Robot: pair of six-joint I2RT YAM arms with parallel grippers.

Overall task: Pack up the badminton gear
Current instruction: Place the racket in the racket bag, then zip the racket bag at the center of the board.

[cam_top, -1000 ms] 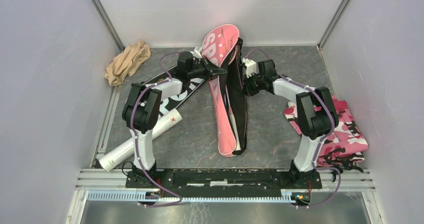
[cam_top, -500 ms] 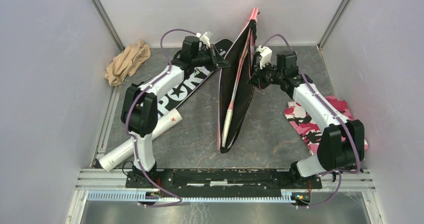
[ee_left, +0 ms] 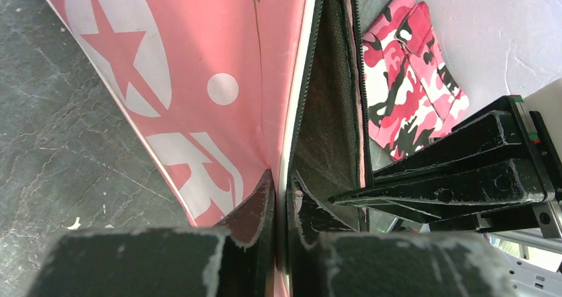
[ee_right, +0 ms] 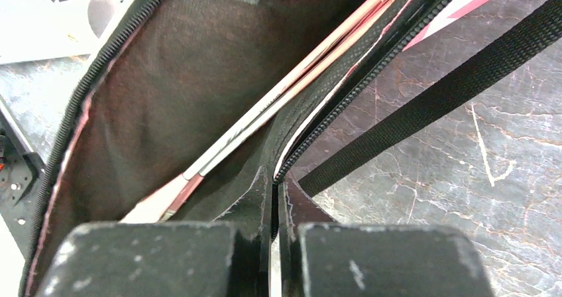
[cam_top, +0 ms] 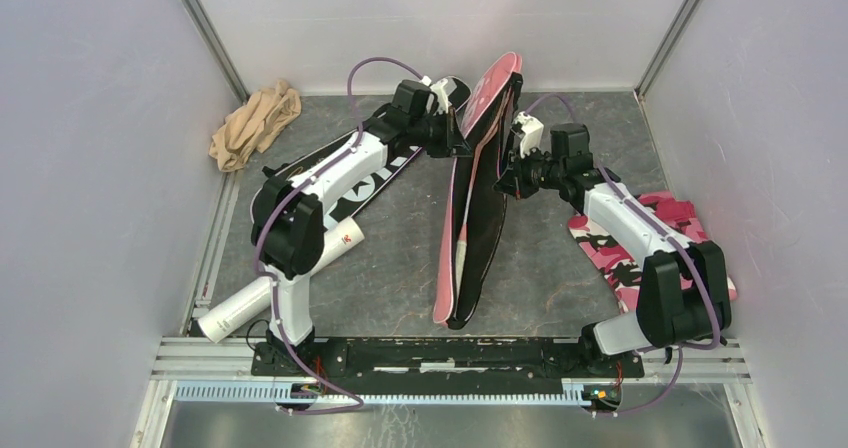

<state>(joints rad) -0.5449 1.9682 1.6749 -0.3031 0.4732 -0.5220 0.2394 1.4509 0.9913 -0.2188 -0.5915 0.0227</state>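
Left gripper (ee_left: 281,181) clamps the bag (cam_top: 480,203) by its pink panel, right gripper (ee_right: 274,178) by its black zipper edge. Compared with the earlier frame, the bag leans lower, black inside still showing.

Top view: left arm (cam_top: 340,163) lies across the flat black racket-shaped bag with white lettering (cam_top: 360,196), so only part of the word shows. Its elbow covers the middle of the long white tube (cam_top: 235,311), and the right arm (cam_top: 630,213) overlaps the pink camouflage-patterned cloth (cam_top: 612,256) at right. Right wrist view: thin pink racket shafts (ee_right: 285,95) inside the upright pink-and-black bag (ee_right: 166,78) run off the top edge, heads unseen, lower ends behind the right gripper (ee_right: 274,184). Left wrist view: the bag's white lettering is cut by the frame edge and the left gripper (ee_left: 281,181).
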